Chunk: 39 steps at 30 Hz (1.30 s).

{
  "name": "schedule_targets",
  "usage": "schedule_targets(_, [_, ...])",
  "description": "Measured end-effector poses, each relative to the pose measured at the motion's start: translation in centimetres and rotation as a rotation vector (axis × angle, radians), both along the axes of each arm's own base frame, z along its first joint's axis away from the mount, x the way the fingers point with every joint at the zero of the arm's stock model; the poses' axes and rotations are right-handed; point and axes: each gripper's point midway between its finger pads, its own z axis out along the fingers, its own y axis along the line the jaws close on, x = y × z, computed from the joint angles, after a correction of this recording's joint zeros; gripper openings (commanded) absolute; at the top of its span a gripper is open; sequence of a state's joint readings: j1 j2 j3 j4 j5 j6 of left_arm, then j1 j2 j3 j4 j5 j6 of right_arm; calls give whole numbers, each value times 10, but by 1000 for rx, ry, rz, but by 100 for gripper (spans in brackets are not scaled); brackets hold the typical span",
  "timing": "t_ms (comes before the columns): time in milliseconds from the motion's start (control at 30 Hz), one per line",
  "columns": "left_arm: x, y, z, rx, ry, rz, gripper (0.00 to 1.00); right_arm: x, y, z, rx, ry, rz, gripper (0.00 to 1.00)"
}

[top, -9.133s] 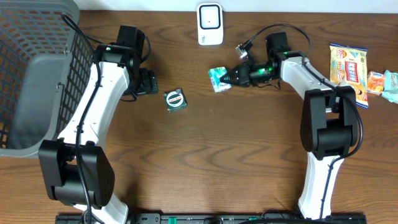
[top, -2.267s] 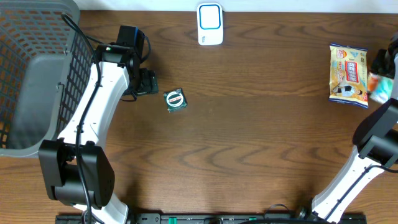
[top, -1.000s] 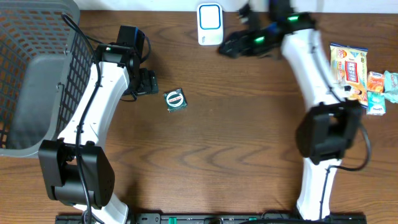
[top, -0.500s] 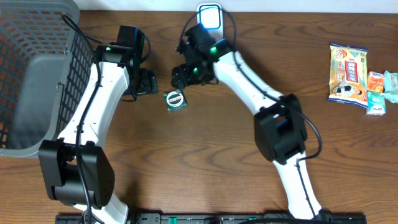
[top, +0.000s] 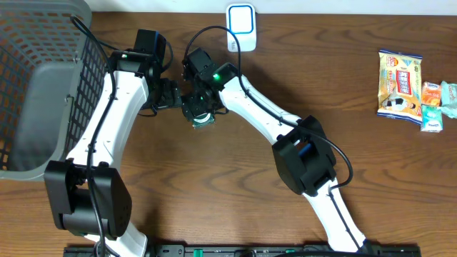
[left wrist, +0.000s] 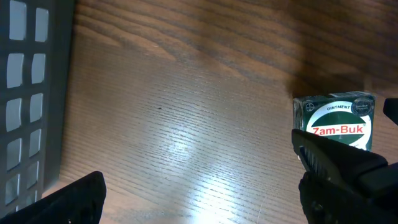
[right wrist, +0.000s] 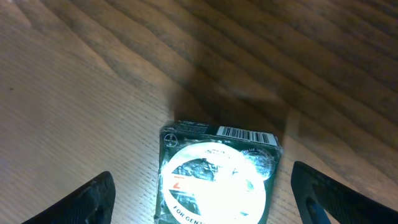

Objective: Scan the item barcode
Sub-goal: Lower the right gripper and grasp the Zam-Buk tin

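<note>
The item is a small dark green Zam-Buk ointment box (top: 205, 121) lying flat on the wooden table, its white round label facing up. In the right wrist view the box (right wrist: 217, 177) shows a barcode (right wrist: 239, 132) on its far side edge. My right gripper (top: 197, 107) hovers directly over it, open, and in the right wrist view that gripper (right wrist: 211, 200) has one finger on each side of the box, apart from it. My left gripper (top: 170, 95) stands open just left of the box (left wrist: 339, 119) with nothing between its fingers (left wrist: 69, 200). The white scanner (top: 241, 27) stands at the table's far edge.
A grey mesh basket (top: 32, 86) fills the far left, its wall (left wrist: 25, 74) close to my left gripper. Several snack packets (top: 400, 82) lie at the far right. My two arms sit close together around the box.
My right arm has swung from near the scanner down and left, and now hangs over the green box with its jaws much wider. The left arm and the box have not moved.
</note>
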State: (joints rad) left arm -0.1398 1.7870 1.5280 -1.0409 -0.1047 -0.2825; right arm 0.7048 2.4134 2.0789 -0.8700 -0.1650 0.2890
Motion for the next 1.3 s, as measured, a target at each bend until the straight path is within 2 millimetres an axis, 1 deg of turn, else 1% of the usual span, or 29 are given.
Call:
schedule_targets(100, [0, 0, 0, 0, 0, 0, 98, -1, -2, -3, -9, 5, -11, 85])
schedule_targets(333, [0, 0, 0, 0, 0, 0, 98, -8, -11, -25, -41, 36, -38, 81])
schedule_targets(400, [0, 0, 0, 0, 0, 0, 98, -6, -10, -24, -35, 30, -43, 79])
schedule_targets(433, [0, 0, 0, 0, 0, 0, 97, -6, -11, -25, -36, 29, -44, 77])
schedule_targets(533, [0, 0, 0, 0, 0, 0, 98, -5, -12, -26, -44, 24, -52, 77])
schedule_targets(667, [0, 0, 0, 0, 0, 0, 98, -2, -20, -28, -89, 4, -69, 77])
schedule_targets(767, [0, 0, 0, 0, 0, 0, 98, -2, -36, -31, -156, 1, -97, 77])
schedule_targets(967, [0, 0, 0, 0, 0, 0, 98, -2, -86, -35, -321, 35, -175, 78])
schedule_targets(1067, [0, 0, 0, 0, 0, 0, 98, 0, -104, -33, -364, 50, -203, 79])
schedule_targets(1233, [0, 0, 0, 0, 0, 0, 98, 4, -123, -29, -404, 51, -231, 80])
schedule_targets(1300, [0, 0, 0, 0, 0, 0, 98, 5, -126, -26, -407, 51, -237, 82])
